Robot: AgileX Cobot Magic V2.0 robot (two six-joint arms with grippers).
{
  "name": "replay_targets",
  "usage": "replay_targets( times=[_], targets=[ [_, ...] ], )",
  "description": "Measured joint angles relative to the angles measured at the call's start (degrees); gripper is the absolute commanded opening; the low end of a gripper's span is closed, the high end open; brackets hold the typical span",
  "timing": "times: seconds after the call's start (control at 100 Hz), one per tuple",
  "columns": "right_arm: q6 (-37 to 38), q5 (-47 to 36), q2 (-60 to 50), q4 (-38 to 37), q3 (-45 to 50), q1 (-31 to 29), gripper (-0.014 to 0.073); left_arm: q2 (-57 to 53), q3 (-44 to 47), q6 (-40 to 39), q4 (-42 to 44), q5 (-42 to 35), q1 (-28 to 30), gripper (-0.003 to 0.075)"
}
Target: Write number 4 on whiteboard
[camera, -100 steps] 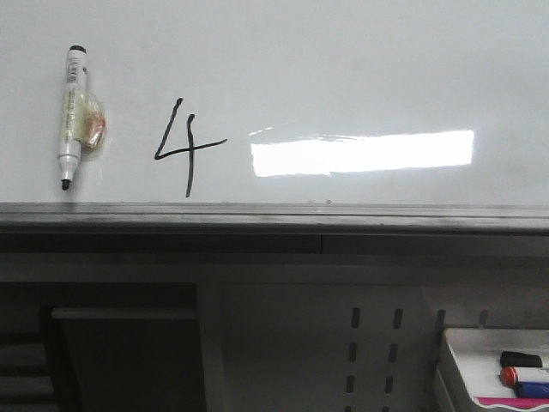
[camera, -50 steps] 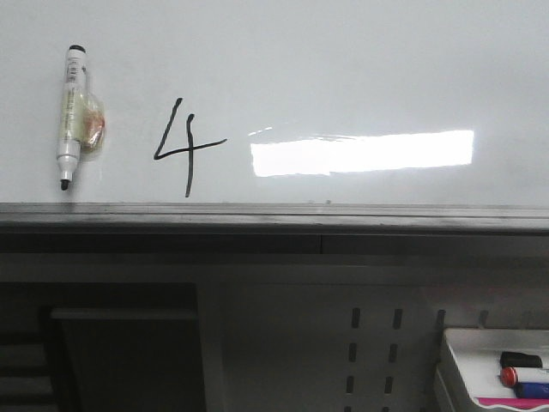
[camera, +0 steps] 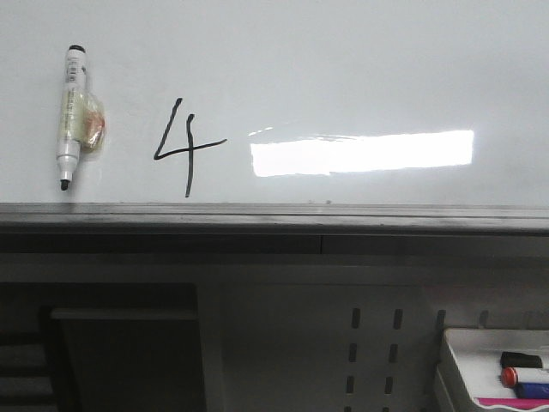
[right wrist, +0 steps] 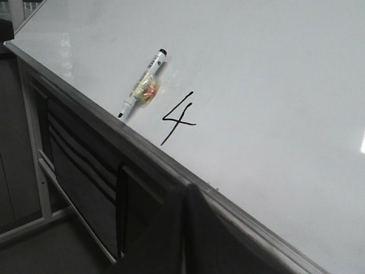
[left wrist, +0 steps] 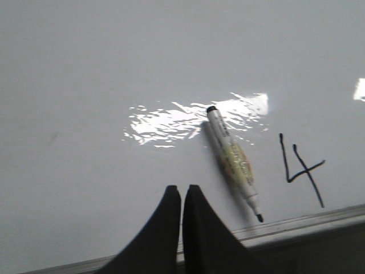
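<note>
A black hand-drawn number 4 [camera: 184, 148] stands on the glossy whiteboard [camera: 343, 60], just above its grey metal lower edge [camera: 274, 215]. It also shows in the left wrist view [left wrist: 302, 168] and the right wrist view [right wrist: 178, 117]. A white marker pen [camera: 71, 116] with a black tip lies on the board left of the 4, apart from it. My left gripper [left wrist: 182, 189] is shut and empty, near the board's lower edge and apart from the pen [left wrist: 234, 162]. My right gripper [right wrist: 185, 188] is shut and empty, below the board's edge. Neither gripper shows in the front view.
A bright glare patch [camera: 360, 153] lies right of the 4. A small white tray [camera: 493, 369] with coloured markers sits at the lower right. Below the board are grey metal frame panels and a dark shelf opening [camera: 120, 343].
</note>
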Motion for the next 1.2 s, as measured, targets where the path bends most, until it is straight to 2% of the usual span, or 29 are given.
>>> replay_targets(
  times=[0.22, 0.36, 0.53, 1.2],
  targets=[
    [0.0, 0.0, 0.0, 0.0, 0.0, 0.0, -0.0064, -6.4, 7.7, 0.0, 0.0, 0.1, 10.3, -0.0020],
    [0.0, 0.0, 0.0, 0.0, 0.0, 0.0, -0.0064, -6.7, 7.9, 0.0, 0.0, 5.2, 14.4, -0.0020],
    [0.0, 0.0, 0.0, 0.0, 0.0, 0.0, -0.0064, -6.7, 7.9, 0.0, 0.0, 13.4, 15.0, -0.0020],
    [0.1, 0.0, 0.0, 0.0, 0.0, 0.0, -0.0064, -6.7, 7.9, 0.0, 0.0, 13.4, 15.0, -0.0020]
  ],
)
